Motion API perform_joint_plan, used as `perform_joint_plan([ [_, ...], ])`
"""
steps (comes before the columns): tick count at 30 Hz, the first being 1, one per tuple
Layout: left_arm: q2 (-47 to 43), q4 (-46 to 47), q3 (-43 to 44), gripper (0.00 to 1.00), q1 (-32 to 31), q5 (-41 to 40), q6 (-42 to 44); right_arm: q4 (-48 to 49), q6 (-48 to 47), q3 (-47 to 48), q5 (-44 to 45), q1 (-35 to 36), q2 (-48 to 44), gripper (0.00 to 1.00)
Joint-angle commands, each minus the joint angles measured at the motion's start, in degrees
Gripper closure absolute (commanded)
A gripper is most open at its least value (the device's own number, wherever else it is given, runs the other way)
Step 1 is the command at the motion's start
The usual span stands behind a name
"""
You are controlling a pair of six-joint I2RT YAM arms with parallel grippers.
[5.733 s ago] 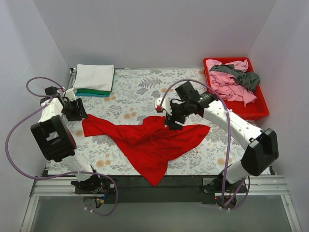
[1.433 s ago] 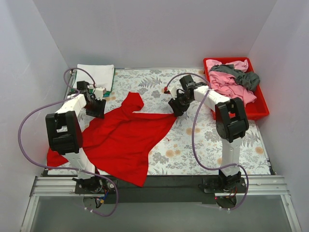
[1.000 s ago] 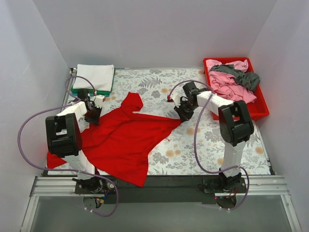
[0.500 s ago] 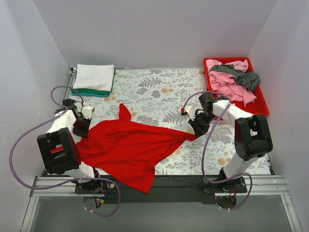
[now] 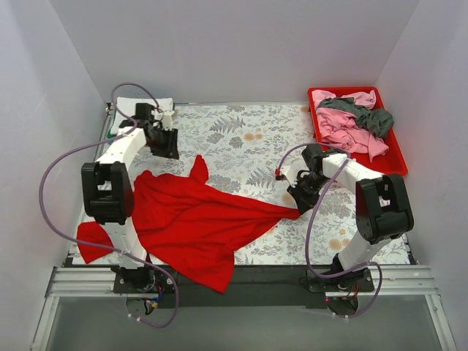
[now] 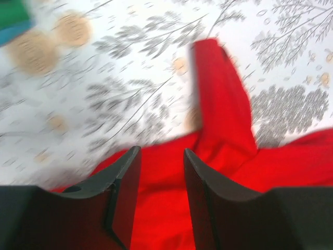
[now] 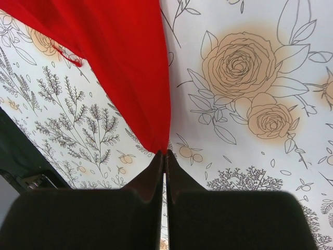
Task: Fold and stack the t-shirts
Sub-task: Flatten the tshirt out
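The red t-shirt [image 5: 197, 227] lies crumpled on the flowered surface [image 5: 241, 139], its right tip pinched tight by the right hand [image 5: 298, 199], while the left hand [image 5: 167, 142] hangs near it, parted and empty.

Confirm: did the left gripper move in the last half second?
Yes. The left gripper moved away from the near edge toward the folded stack in the far-left corner, jaws open, no longer on the red t-shirt.
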Motion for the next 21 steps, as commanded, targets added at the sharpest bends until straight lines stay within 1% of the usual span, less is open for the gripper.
perform_joint_plan([
  [1, 1.68, 5.11, 2.99, 0.62, -5.49, -5.29, -9.99, -1.34, 0.16, 2.34, -1.46, -0.21, -2.01, 0.99],
  [4, 4.49, 5.56, 4.39, 0.62, -9.54, -7.32, -10.78, -1.34, 0.34, 2.43, -1.55, -0.21, -1.66, 0.99],
  [7, 8.19, 6.26, 6.06, 0.53, -11.56, -10.22, -12.28, -1.25, 0.43, 2.26, -1.72, -0.21, -1.48, 0.99],
  [8, 9.94, 6.26, 6.59, 0.52, -12.26, -11.27, -12.45, -1.25, 0.43, 2.17, -1.81, -0.21, -1.66, 0.99],
  [14, 13.47, 6.61, 9.05, 0.53, -14.29, -12.15, -13.16, -1.07, 0.16, 1.82, -1.64, -0.21, -1.57, 0.99],
  [17, 15.05, 6.96, 10.28, 0.57, -14.38, -13.56, -13.86, -1.07, 0.16, 1.9, -1.64, -0.3, -1.48, 0.99],
  [18, 15.66, 6.96, 10.46, 0.6, -14.38, -15.39, -13.95, -1.07, 0.16, 1.9, -1.55, -0.21, -1.4, 0.99],
  [19, 15.75, 7.05, 10.63, 0.69, -14.38, -16.46, -14.65, -1.07, 0.16, 1.9, -1.55, -0.21, -1.48, 0.99],
  [21, 15.23, 7.75, 10.29, 0.78, -13.85, -18.91, -14.92, -1.16, 0.16, 2.08, -1.37, -0.21, -1.48, 0.99],
])
